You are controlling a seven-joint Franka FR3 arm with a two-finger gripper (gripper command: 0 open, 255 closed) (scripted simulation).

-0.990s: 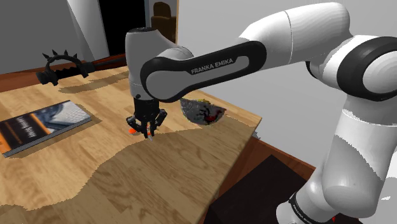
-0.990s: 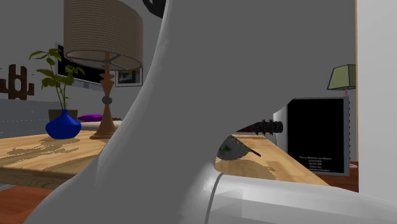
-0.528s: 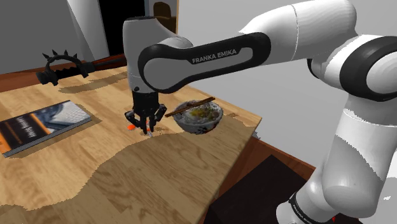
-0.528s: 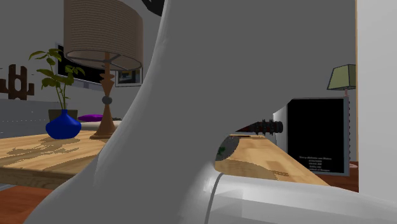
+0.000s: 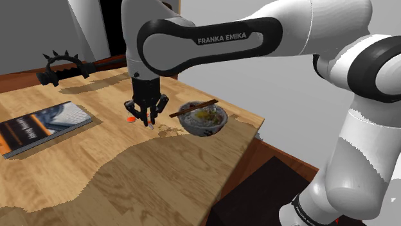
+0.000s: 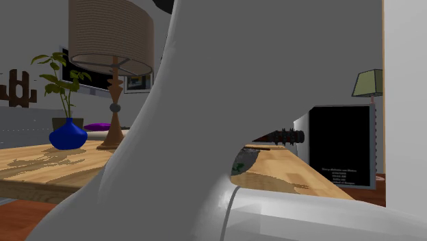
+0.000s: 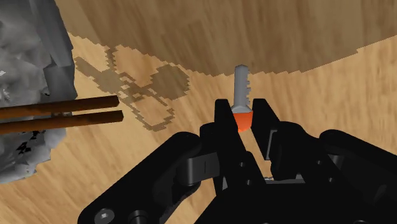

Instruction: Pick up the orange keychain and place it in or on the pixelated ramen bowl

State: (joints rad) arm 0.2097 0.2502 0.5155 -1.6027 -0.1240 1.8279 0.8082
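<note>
My black gripper (image 5: 146, 119) hangs a little above the wooden table (image 5: 160, 173), shut on the orange keychain (image 5: 131, 119). In the wrist view the fingers clasp its orange body (image 7: 242, 119), and a grey key (image 7: 242, 83) sticks out past the fingertips (image 7: 222, 111). The pixelated ramen bowl (image 5: 204, 119) stands upright just to the shoulder view's right of the gripper, near the table's far corner, with brown chopsticks (image 5: 193, 107) across its rim. The wrist view has the bowl (image 7: 25, 89) and chopsticks (image 7: 60, 114) beside the gripper. A sliver of the bowl (image 6: 239, 163) peeks past the arm in the second exterior view.
A book (image 5: 40, 126) lies flat at the shoulder view's left. A black spiked object (image 5: 63, 65) rests at the table's far edge. The table edge drops off just beyond the bowl. The second exterior view has a lamp (image 6: 109, 41), a blue vase (image 6: 68, 134) and a black panel (image 6: 341, 145).
The gripper has risen from the table with the keychain and drifted slightly toward the far edge. The bowl, which looked tipped a second ago, now stands upright.
</note>
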